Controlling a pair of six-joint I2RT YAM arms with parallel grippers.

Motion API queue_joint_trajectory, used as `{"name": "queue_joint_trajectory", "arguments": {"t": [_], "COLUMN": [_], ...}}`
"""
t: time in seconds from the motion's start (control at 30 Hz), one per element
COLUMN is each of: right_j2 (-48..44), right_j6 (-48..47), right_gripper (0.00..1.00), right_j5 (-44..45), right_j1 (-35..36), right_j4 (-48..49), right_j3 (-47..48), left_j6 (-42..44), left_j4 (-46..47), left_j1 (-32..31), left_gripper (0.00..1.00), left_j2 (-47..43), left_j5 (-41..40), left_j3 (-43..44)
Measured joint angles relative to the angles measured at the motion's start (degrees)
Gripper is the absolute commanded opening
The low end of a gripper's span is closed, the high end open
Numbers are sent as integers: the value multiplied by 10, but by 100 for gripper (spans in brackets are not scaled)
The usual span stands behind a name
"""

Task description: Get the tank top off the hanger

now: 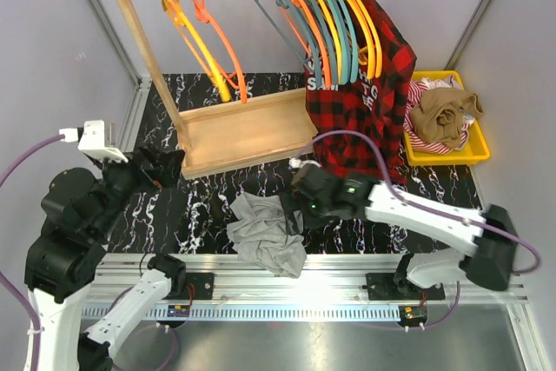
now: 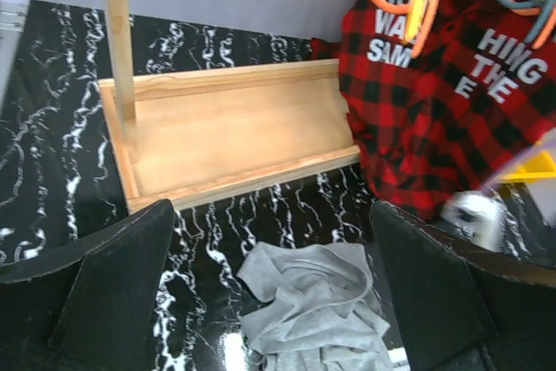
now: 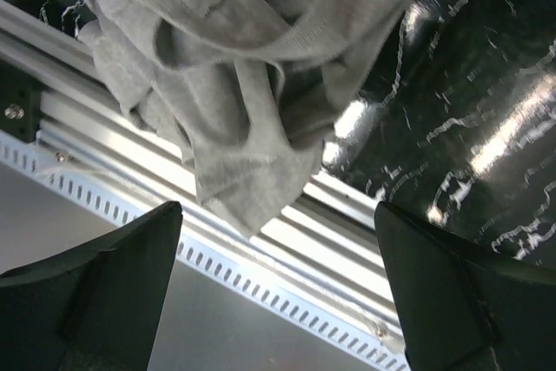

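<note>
The grey tank top [image 1: 268, 230] lies crumpled on the black marbled table near its front edge, off any hanger, partly draped over the metal rail. It also fills the lower middle of the left wrist view [image 2: 317, 306] and the top of the right wrist view [image 3: 252, 67]. Empty orange and yellow hangers [image 1: 208, 32] hang on the wooden rail. My left gripper [image 1: 169, 165] is open at the left, apart from the tank top, with nothing between its fingers [image 2: 271, 210]. Just right of the tank top, my right gripper [image 1: 298, 192] is open and holds nothing [image 3: 278, 210].
A wooden rack with a tray-like base [image 1: 243, 132] stands at the back. A red plaid shirt [image 1: 365, 102] hangs among several hangers at its right end. A yellow bin [image 1: 476, 152] with bundled clothes sits at the far right.
</note>
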Motion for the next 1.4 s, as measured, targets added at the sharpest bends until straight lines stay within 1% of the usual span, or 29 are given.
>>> {"name": "queue_joint_trajectory", "arguments": {"t": [0.1,0.2,0.37,0.5,0.57,0.63,0.67,0.73,0.77,0.8,0.83,0.87,0.9,1.0,1.07,1.13,1.23,1.4], "right_j2": [89,165,276,363,391,394,395,393,390,384,375,366,354,318,293,257,172,10], "right_j6": [1,16,42,56,63,71,77,87,91,96,97,105,107,120,124,130,147,209], "right_gripper": [100,100,100,100,100,100,98,74,59,30,19,4,0,0,0,0,0,0], "right_j5": [26,46,58,58,65,74,78,82,80,77,74,67,59,35,43,72,132,215], "right_j1": [27,40,50,78,93,102,106,107,107,106,105,103,98,66,43,13,-46,-152], "right_j4": [28,49,66,58,40,35,31,34,39,50,60,71,87,115,108,72,-2,-54], "right_j3": [31,73,120,146,168,179,178,169,163,152,137,123,105,56,31,9,-3,-11], "left_j6": [-16,-27,-31,-31,-31,-31,-31,-31,-31,-31,-31,-31,-31,-31,-32,-33,-38,-48], "left_j4": [4,-3,-23,-31,-32,-31,-32,-32,-33,-33,-33,-33,-34,-38,-44,-47,-47,-40], "left_j1": [0,0,0,0,0,0,0,0,0,0,0,0,0,0,0,0,0,0], "left_gripper": [99,99,99,99,99,99,99,99,99,99,99,99,99,99,99,99,99,99], "left_j2": [-30,-52,-82,-106,-114,-120,-123,-127,-128,-129,-131,-134,-136,-144,-150,-156,-165,-165], "left_j5": [14,22,23,23,23,23,23,23,23,23,23,23,23,26,30,38,61,112], "left_j3": [-31,-71,-95,-103,-108,-114,-117,-122,-125,-127,-129,-132,-135,-141,-142,-142,-142,-153]}}
